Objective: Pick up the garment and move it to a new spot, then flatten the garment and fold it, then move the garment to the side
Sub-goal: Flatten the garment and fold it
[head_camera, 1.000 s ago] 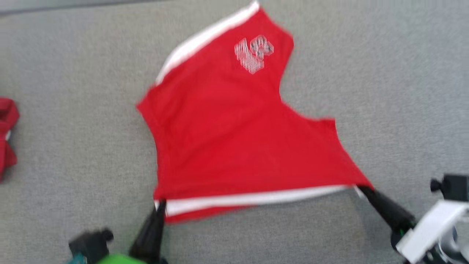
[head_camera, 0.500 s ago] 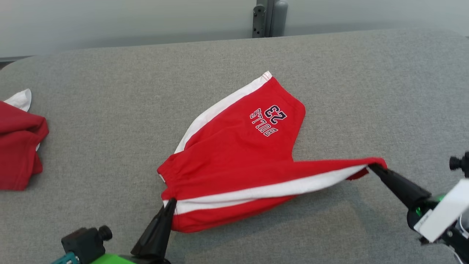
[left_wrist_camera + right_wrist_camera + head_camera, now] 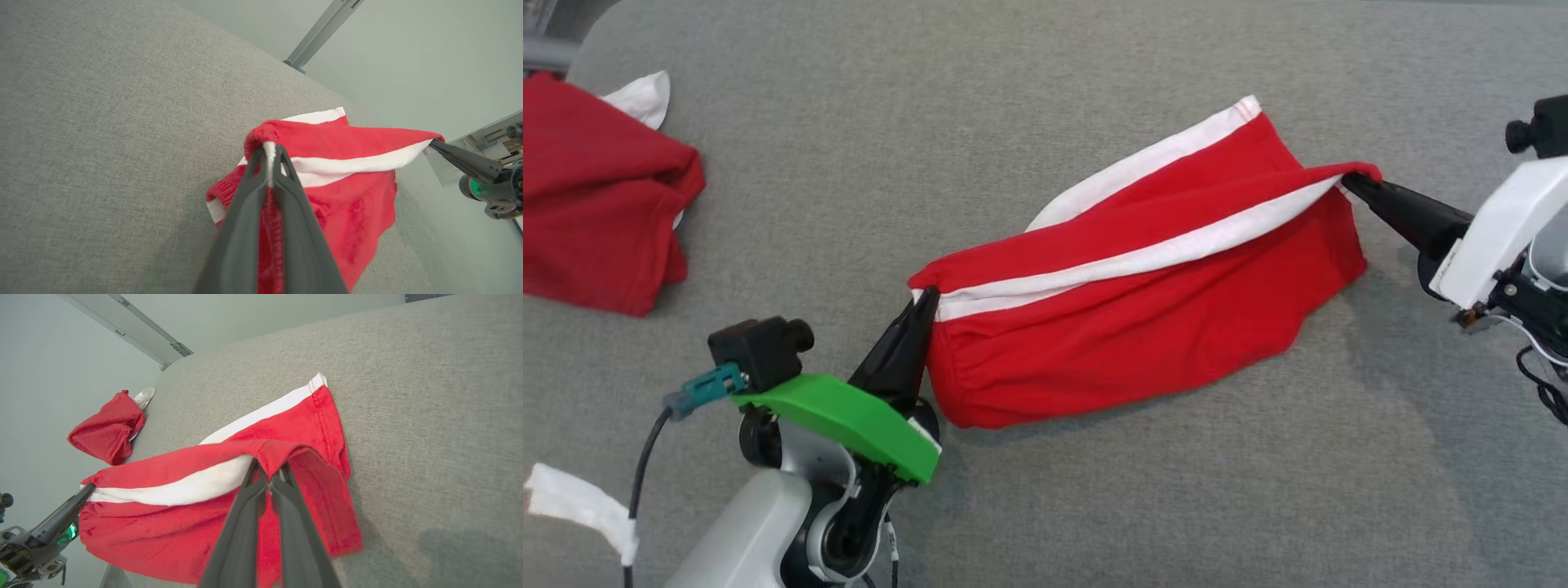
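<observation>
The garment [image 3: 1143, 327] is a pair of red shorts with white side stripes, lifted along one striped edge and doubled over onto its far half, which still rests on the grey surface. My left gripper [image 3: 925, 296] is shut on the garment's waistband corner [image 3: 267, 141]. My right gripper [image 3: 1347, 180] is shut on the opposite leg-hem corner [image 3: 267, 457]. The striped edge is stretched taut between the two grippers. The lower red panel hangs down and touches the surface. In the left wrist view the right gripper [image 3: 433, 143] shows at the right; in the right wrist view the left gripper [image 3: 88, 488] shows at the lower left.
A second red garment [image 3: 596, 204] with a white edge lies crumpled at the far left of the grey padded surface [image 3: 1094, 506]. A grey metal post [image 3: 322, 30] stands beyond the surface's far edge. White tape [image 3: 580, 506] wraps a cable on my left arm.
Both grippers carried the held striped edge up and away over the shorts, so the printed number is now covered. The head camera also tilted, shifting the whole picture.
</observation>
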